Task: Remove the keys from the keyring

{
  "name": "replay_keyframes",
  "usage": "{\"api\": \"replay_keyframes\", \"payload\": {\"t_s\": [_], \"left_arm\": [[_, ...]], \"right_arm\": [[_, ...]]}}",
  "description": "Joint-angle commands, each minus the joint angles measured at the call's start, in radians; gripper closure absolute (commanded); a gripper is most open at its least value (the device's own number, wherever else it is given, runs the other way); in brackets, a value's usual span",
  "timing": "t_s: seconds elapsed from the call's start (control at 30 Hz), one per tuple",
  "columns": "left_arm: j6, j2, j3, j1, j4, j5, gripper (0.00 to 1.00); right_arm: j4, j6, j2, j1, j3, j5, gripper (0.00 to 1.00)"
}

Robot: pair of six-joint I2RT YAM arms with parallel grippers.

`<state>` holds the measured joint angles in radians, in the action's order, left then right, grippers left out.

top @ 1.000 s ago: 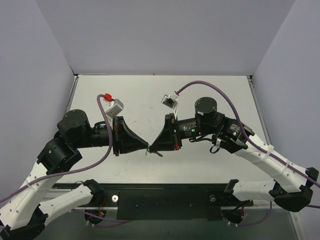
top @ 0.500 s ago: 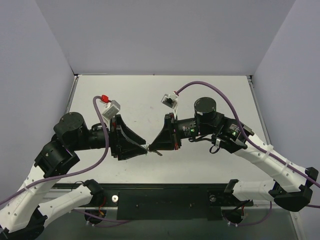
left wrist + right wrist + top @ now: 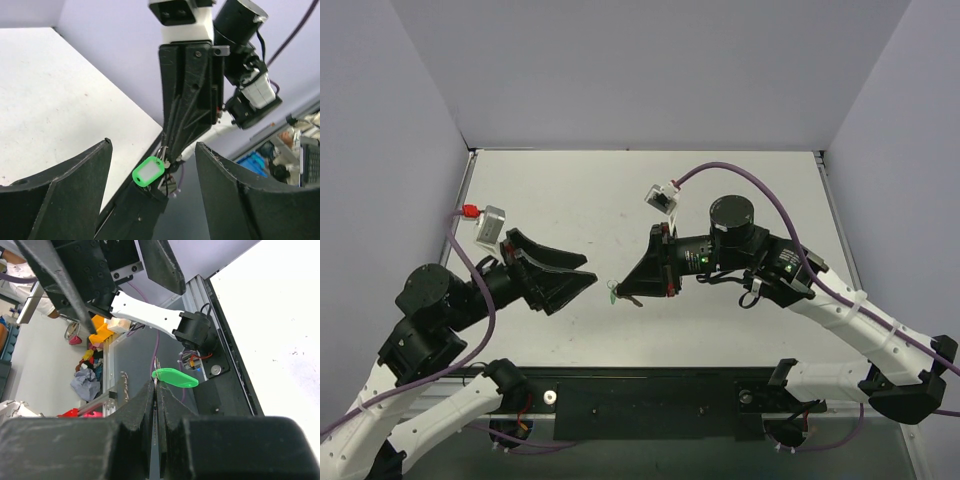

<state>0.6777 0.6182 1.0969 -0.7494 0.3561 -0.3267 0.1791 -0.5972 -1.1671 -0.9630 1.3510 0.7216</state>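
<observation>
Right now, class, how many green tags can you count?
1. The green tag hangs off the tips of the right claw, above the table, facing the open left claw. No other shows.

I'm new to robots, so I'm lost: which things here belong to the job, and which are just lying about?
Job: keyring, key, right tool shut on it, open left tool.
Lying about: clutter beyond the table.
</observation>
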Motion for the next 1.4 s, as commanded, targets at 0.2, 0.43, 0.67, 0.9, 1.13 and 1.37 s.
{"api": "replay_keyframes", "payload": {"t_s": [0.2,0.43,0.67,0.9,1.13,1.37], "left_arm": [[0.118,-0.104,-0.123,-0.001,-0.142,0.258,0.27],[0.108,-0.08,-0.104,-0.002,-0.106,0.259,0.3],[0.105,-0.06,-0.106,-0.001,-0.105,0.255,0.33],[0.097,-0.04,-0.1,-0.001,-0.098,0.256,0.34],[0.086,-0.017,-0.092,-0.001,-0.097,0.256,0.35],[0.063,-0.003,-0.078,-0.002,-0.065,0.245,0.36]], "right_arm": [[-0.136,-0.042,0.052,-0.002,-0.071,-0.056,1.0],[-0.096,-0.116,0.067,0.0,-0.119,-0.16,1.0],[0.107,-0.13,0.087,-0.002,-0.035,-0.346,1.0],[0.276,-0.184,0.073,-0.002,0.055,-0.545,1.0],[0.254,-0.18,0.041,0.006,0.008,-0.554,1.0],[0.102,-0.24,0.09,-0.029,-0.09,-0.593,1.0]]}}
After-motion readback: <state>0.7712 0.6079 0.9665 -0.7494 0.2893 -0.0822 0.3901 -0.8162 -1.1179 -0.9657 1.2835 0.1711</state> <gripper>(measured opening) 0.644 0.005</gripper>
